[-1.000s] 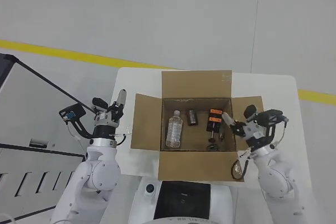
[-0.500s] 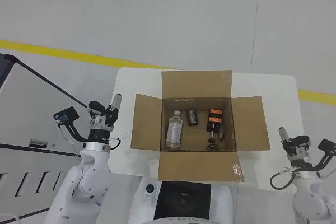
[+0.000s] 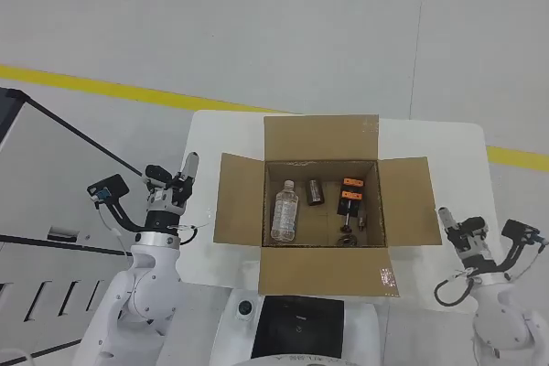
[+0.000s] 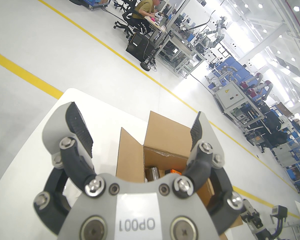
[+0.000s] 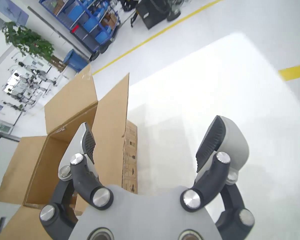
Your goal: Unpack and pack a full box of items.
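Top view: The cardboard box (image 3: pixel 321 137) stood open at mid-table (image 3: pixel 439 142), all four flaps folded out. Inside lay a clear plastic bottle (image 3: pixel 285 210), a dark cylinder (image 3: pixel 315 192), an orange-and-black tool (image 3: pixel 352 190) and a small dark item (image 3: pixel 348 241) by the front wall. The left gripper (image 3: pixel 188 167) stood beyond the left flap and the right gripper (image 3: pixel 446 220) beyond the right flap, both outside the box.

Left wrist view: The left gripper (image 4: pixel 136 126) had its jaws wide apart and empty, facing the box (image 4: pixel 165 136).

Right wrist view: The right gripper (image 5: pixel 152 131) was likewise spread and empty, beside the box (image 5: pixel 70 111).

Assessment: Packing appeared to be done, with the items inside the box. The next move calls for the right gripper to close on the box's right side and shift the box; the bottle lay nearest the left arm.
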Action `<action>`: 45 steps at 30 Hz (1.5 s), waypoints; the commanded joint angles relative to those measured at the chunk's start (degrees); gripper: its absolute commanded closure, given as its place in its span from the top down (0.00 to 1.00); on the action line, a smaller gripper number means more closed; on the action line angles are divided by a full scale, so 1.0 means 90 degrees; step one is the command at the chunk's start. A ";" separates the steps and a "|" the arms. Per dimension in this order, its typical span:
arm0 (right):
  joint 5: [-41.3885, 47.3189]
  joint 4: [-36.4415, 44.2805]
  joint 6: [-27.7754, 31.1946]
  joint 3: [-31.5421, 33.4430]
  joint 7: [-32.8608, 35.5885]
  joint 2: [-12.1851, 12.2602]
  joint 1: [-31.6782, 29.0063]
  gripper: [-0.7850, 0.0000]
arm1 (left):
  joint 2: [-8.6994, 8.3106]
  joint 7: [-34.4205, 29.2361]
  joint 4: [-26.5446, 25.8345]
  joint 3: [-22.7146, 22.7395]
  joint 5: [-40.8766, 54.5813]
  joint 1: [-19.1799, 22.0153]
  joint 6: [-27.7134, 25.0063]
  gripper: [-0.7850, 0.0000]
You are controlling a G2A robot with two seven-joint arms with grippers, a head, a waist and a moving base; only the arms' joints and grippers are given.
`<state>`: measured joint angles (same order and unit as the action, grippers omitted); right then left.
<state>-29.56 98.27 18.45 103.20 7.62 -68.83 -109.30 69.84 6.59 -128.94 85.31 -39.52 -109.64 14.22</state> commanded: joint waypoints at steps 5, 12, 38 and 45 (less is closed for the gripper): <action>0.1704 -0.1305 0.0561 -0.0046 0.2291 0.0113 0.1096 1.00 | 0.0000 0.0000 0.0000 0.0000 0.0000 0.0000 0.0000 1.00; 0.3481 -0.2168 0.1379 -0.0041 0.4136 0.0222 0.1634 0.71 | 0.0000 0.0000 0.0000 0.0000 0.0000 0.0000 0.0000 1.00; 0.6518 -0.3737 0.2529 0.0330 0.5511 0.0415 0.1772 0.00 | 0.0000 0.0000 0.0000 0.0000 0.0000 0.0000 0.0000 1.00; 0.6783 -0.3763 0.2589 0.0529 0.5899 0.0490 0.1644 0.44 | 0.0000 0.0000 0.0000 0.0000 0.0000 0.0000 0.0000 1.00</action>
<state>31.47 64.29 41.61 107.94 60.39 -64.47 -94.46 69.84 6.59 -128.94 85.31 -39.52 -109.64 14.22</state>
